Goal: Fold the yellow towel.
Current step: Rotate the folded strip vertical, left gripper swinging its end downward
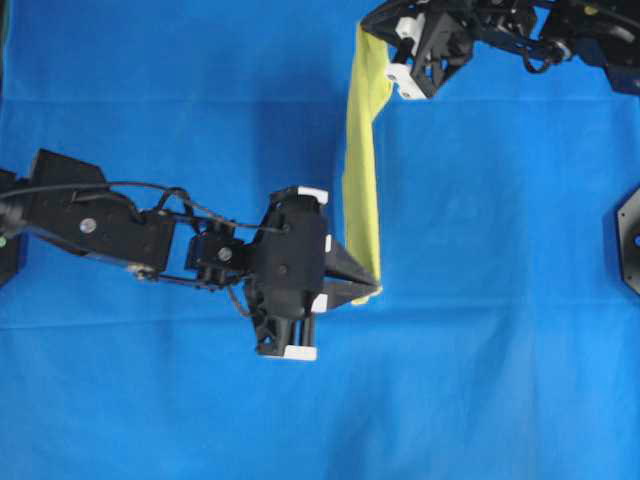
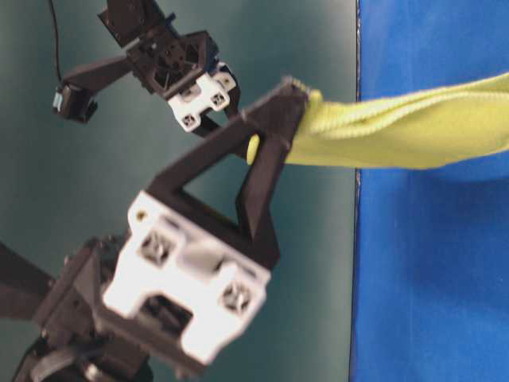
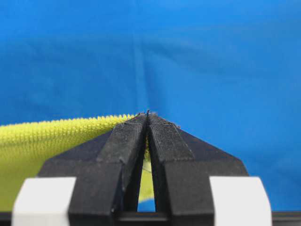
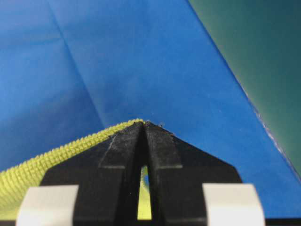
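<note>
Overhead view: the yellow towel [image 1: 362, 165] appears as a narrow strip stretched from the top centre of the frame down to the middle, over the blue cloth [image 1: 500, 350] that covers the surface. The left gripper [image 1: 372, 284], entering from the left edge, pinches the strip's lower end. The right gripper [image 1: 372, 32], at the top, meets the upper end; its jaw state is not readable here.

Table-level view: the near gripper [image 2: 298, 91] in the foreground pinches the towel [image 2: 413, 127], which runs to the right edge. A second gripper body sits behind it, upper left.

Left wrist view: the fingers [image 3: 127, 141] are pressed together on the towel's [image 3: 47, 141] edge, which extends left.

Right wrist view: the fingers [image 4: 162, 150] are likewise closed on the towel's [image 4: 56, 157] edge, lower left.
</note>
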`<act>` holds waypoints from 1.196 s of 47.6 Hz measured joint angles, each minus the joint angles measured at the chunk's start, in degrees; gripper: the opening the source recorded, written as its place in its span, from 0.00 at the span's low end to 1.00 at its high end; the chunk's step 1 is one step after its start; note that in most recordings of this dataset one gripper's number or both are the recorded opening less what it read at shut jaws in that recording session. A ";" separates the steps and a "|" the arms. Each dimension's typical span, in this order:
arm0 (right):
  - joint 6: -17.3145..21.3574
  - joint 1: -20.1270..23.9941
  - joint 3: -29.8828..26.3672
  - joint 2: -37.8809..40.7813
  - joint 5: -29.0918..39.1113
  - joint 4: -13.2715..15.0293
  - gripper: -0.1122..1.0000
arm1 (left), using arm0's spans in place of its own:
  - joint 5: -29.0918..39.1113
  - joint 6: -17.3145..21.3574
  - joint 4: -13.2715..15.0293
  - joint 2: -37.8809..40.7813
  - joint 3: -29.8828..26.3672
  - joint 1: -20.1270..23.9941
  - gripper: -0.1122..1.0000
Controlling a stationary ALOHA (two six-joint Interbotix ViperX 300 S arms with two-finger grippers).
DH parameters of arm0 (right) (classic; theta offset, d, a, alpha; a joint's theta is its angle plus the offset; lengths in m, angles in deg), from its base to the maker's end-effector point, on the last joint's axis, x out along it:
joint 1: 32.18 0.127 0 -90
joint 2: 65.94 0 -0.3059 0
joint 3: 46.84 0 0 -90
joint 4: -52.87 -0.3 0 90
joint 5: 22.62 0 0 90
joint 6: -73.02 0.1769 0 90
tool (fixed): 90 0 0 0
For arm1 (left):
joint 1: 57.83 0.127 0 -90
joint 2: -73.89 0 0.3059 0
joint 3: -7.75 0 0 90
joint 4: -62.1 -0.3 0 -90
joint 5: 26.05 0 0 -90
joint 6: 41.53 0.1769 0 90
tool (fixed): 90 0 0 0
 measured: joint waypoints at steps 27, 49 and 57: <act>0.44 -3.25 11.78 -10.63 0.35 0.09 0.12 | -1.67 1.14 -0.09 12.74 -13.62 0.62 0.12; 0.62 -4.48 13.80 -8.09 1.58 0.09 0.12 | -2.55 0.26 0.09 17.31 -14.06 0.70 0.12; 0.62 -1.85 8.26 1.05 -1.85 0.09 0.12 | -6.77 -3.87 0.44 13.45 -3.78 0.53 0.12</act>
